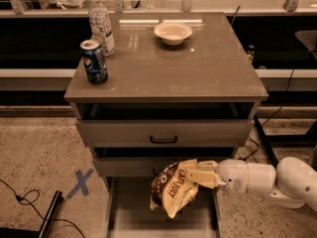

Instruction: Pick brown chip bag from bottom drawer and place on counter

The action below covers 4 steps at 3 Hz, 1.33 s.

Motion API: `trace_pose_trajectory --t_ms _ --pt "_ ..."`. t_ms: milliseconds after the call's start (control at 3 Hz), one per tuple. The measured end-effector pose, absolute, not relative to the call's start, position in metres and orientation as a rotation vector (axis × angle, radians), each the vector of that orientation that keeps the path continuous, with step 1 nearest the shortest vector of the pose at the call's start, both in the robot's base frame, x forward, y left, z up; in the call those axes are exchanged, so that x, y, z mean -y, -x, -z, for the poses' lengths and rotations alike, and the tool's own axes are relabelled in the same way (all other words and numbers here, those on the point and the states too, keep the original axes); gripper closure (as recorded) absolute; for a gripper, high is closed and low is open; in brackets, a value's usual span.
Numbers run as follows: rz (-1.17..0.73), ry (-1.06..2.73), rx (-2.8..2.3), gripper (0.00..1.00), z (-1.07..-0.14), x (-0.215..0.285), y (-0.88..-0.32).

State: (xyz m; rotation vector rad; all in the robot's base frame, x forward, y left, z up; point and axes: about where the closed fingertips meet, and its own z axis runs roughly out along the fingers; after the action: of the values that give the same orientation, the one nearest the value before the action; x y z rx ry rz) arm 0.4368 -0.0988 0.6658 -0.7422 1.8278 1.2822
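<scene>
1. I see the claw (194, 175) low in front of the drawer cabinet, at the cabinet's right front side, over the pulled-out bottom drawer (130, 205).
2. The claw's pale fingers (204, 178) are pinching the upper right edge of the brown chip bag (171, 191).
3. The bag hangs from this grip, tilted, with its pale yellow end downward. It is in front of the cabinet's middle drawer (124, 166), whose front it partly covers, and above the floor of the bottom drawer. I cannot tell if its lowest corner touches the floor of the drawer.
4. The white arm (262, 178) comes in from the right of the cabinet, about level with the bottom of the middle drawer.
5. The top drawer (163, 132), with its small dark handle, is directly under the bench (188, 73), which is the glossy top of the cabinet.
6. On the bench, near the cabinet's left edge, stands a blue soda can (94, 62). Just behind the can, toward the cabinet's rear left corner, stands a clear plastic bottle (101, 24).
7. A pale bowl (173, 32) sits near the cabinet's rear edge, about in the middle, well apart from the can and the bottle.
8. On the speckled floor to the left of the cabinet I see a blue X mark (79, 183) made of tape, and further left a dark cable (22, 200).
</scene>
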Motion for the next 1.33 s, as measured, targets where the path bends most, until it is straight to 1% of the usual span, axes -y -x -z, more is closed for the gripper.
trace_pose_trajectory --t_ms 333,667,1333 --pt "-1.308 0.841 -1.71 1.0 -0.735 0.086 -0.439" --pt "-1.295 0.925 -1.634 1.0 -0.8 0.076 -0.448" --pt "-1.198 1.015 -1.566 1.0 -0.915 0.056 -0.472"
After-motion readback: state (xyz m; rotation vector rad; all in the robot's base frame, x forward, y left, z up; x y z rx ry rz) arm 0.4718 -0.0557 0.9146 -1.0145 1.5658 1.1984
